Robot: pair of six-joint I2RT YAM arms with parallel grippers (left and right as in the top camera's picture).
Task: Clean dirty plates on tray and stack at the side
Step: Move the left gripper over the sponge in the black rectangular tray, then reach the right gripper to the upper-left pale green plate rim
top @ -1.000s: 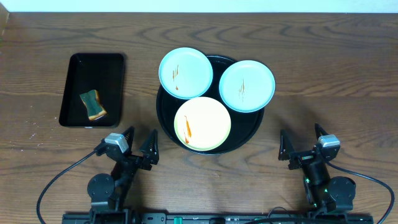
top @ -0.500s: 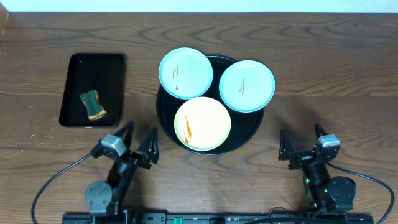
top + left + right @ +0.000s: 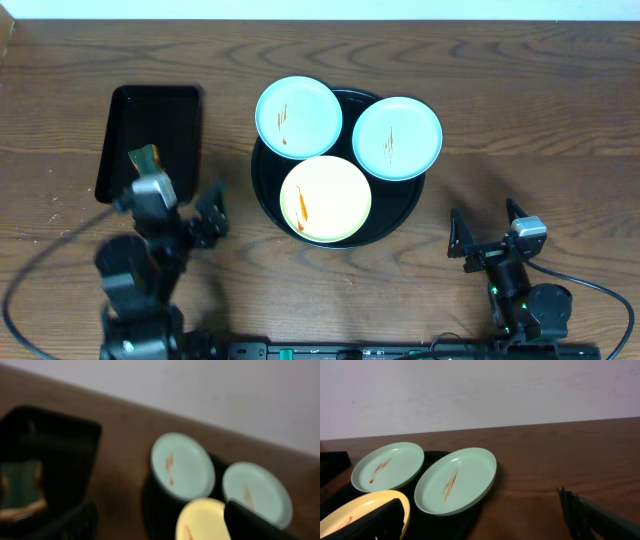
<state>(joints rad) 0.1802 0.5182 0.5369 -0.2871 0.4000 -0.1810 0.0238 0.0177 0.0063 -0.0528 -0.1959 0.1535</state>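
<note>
Plates (image 3: 325, 198) untouched, left tool (image 3: 193, 207), right tool (image 3: 483, 218) wide open, empty

Soft, even light is falling from above onto the tabletop (image 3: 530, 100), and the overhead view is rendering its wood grain crisply. The glossy tray (image 3: 400, 205) is throwing only a faint, diffuse shadow toward 3 o'clock. A white strip along the 12 o'clock edge is washing out. The left arm (image 3: 135, 270), at 8 o'clock, is smearing with motion blur. The left wrist view is blurring throughout, softening every outline. The right wrist view is showing the plates (image 3: 455, 480) sharp and brightly lit, while the right gripper (image 3: 479, 502) fingers (image 3: 600, 517) at 5 and 7 o'clock are appearing dark and unfocused.
</note>
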